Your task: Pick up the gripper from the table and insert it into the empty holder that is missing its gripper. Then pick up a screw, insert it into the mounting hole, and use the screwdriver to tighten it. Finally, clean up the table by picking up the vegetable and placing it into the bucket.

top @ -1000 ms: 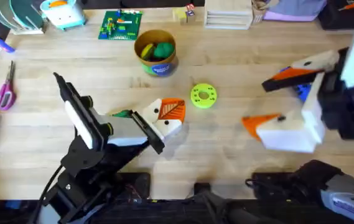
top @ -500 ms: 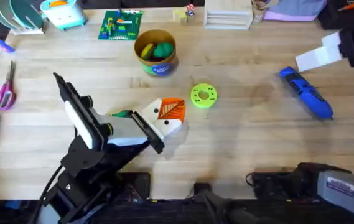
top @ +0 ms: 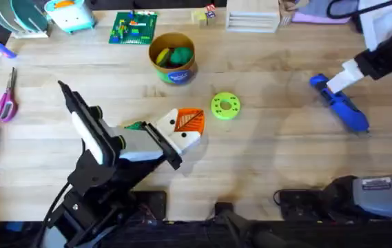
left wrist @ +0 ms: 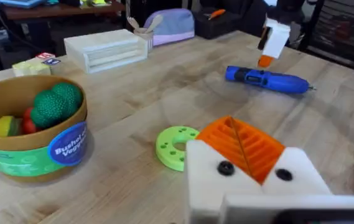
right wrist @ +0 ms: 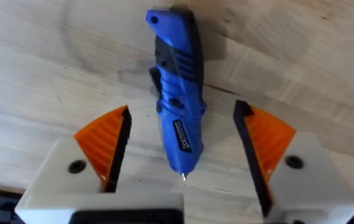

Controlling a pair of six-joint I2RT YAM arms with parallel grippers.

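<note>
The right tool (right wrist: 180, 165) hangs over the stubby blue plastic screwdriver (right wrist: 177, 93), its white fingers with orange ribbed pads (right wrist: 105, 146) spread wide, one on each side of the blue handle. The screwdriver lies flat on the pale wooden desk (top: 264, 158), near the far right side. Nothing is pinched yet.

What could go wrong? The handle is round and smooth, so I think it could roll or spin away if one pad touches it first. The tool also sits near the back end (the thin metal point is at the other end), so a grab there might leave the front end tipping down. If it comes down too low, the pads could bump the desk.

The left tool (left wrist: 251, 165) rests near the middle of the desk, beside the lime-green round disc with holes (top: 224, 106). Its orange pads look pressed together, with nothing between them.

The right wrist view shows the gap on each side of the screwdriver and the little label on it, which the overhead view cannot show. The overhead view shows where everything sits: the short round tan-yellow bucket (top: 172, 57) far from the screwdriver, and a small dark-green thing (top: 135, 126) peeking out by the left arm, maybe the toy vegetable (I cannot tell for sure). The left wrist view looks inside the bucket, where a bumpy round green toy (left wrist: 57, 104) sits with something yellow and red.
</note>
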